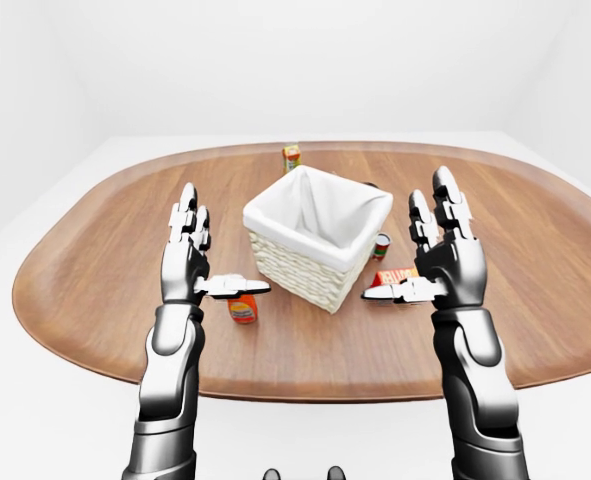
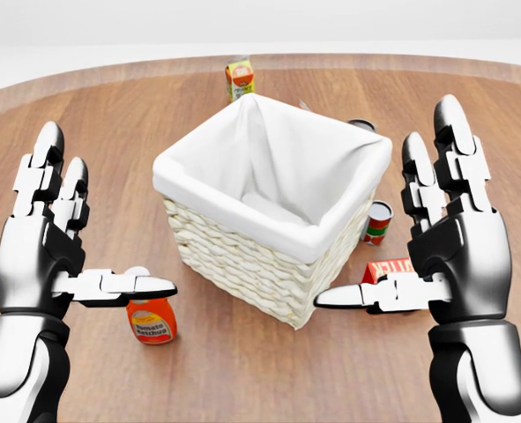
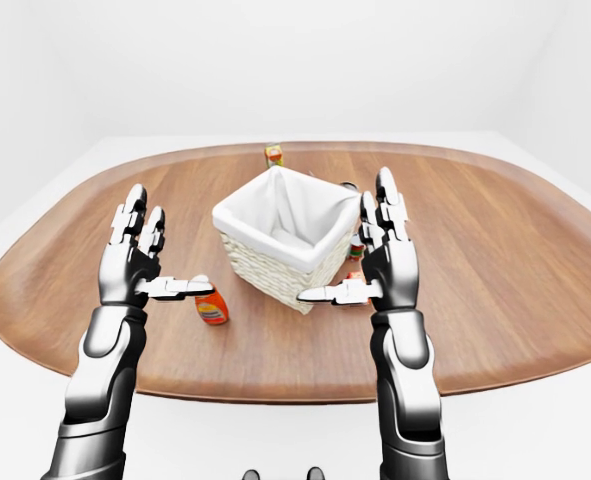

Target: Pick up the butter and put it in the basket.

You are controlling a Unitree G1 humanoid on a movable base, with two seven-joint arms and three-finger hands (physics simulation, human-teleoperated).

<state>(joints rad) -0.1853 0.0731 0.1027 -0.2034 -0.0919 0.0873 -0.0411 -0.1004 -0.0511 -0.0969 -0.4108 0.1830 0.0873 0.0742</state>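
Peeking beside the basket, the butter box's label seems unreadable.

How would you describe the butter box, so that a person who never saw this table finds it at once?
Start at the white-lined wicker basket on the wooden table. In the head view, look by its lower right corner, behind the right hand. The butter is the red box; the nearby tin is round.
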